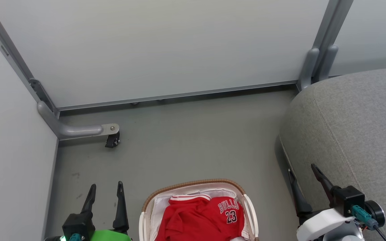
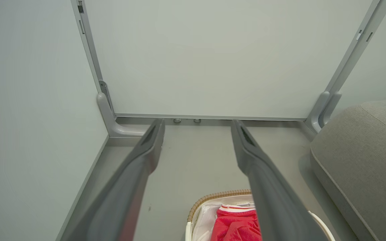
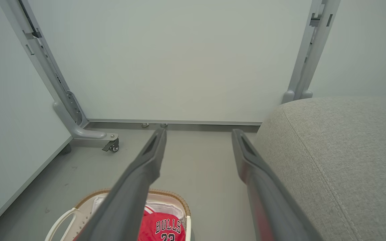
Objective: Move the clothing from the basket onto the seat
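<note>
Clothing [image 1: 201,217]: red cloth with white trim is lying bunched inside the basket [image 1: 193,182], its "BULLS 23" lettering facing up. A white-striped edge is running along its far side. Whether one piece or two is lying there cannot be told.

Basket: one, oval and white with a brown woven rim. A white liner [image 1: 161,204] is showing around the cloth. The basket is standing on the grey floor [image 1: 186,140], apart from the seat.

Seat [image 1: 357,127]: one grey cushion, sitting to the right of the basket, with nothing lying on it.

Left gripper [image 1: 107,184]: its fingers are standing wide apart, holding nothing and touching nothing, and it is hovering just left of the basket.

Right gripper [image 1: 302,168]: its fingers are also spread wide and empty, and it is hovering beside the seat's front edge.

Surroundings: pale wall panels [image 1: 159,47] in grey frames are closing off the corner. One caster wheel [image 1: 112,142] is sitting at the left frame's foot.

Views: the right wrist view is giving the lettering and the caster. The left wrist view is giving the striped edge and the liner, with its own right finger crossing the red cloth.
</note>
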Motion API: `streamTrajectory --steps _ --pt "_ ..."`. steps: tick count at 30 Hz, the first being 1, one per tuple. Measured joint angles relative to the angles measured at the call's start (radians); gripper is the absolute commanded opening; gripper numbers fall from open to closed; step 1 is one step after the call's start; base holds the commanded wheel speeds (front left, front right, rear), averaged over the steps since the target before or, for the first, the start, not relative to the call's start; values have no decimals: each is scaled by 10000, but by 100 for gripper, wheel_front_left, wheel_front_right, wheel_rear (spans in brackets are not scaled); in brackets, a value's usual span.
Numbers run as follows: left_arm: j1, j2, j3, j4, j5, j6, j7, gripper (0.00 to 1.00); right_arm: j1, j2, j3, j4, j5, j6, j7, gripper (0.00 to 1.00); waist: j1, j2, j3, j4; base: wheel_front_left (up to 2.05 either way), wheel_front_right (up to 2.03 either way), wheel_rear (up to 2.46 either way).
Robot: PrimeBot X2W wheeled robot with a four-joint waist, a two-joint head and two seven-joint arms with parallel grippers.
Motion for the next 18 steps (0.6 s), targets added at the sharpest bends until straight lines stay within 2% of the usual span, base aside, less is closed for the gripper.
streamTrajectory --steps 18 --pt "35 4 -44 40 -12 -4 0 100 22 -2 10 -94 6 2 0 100 0 0 76 -49 0 0 0"
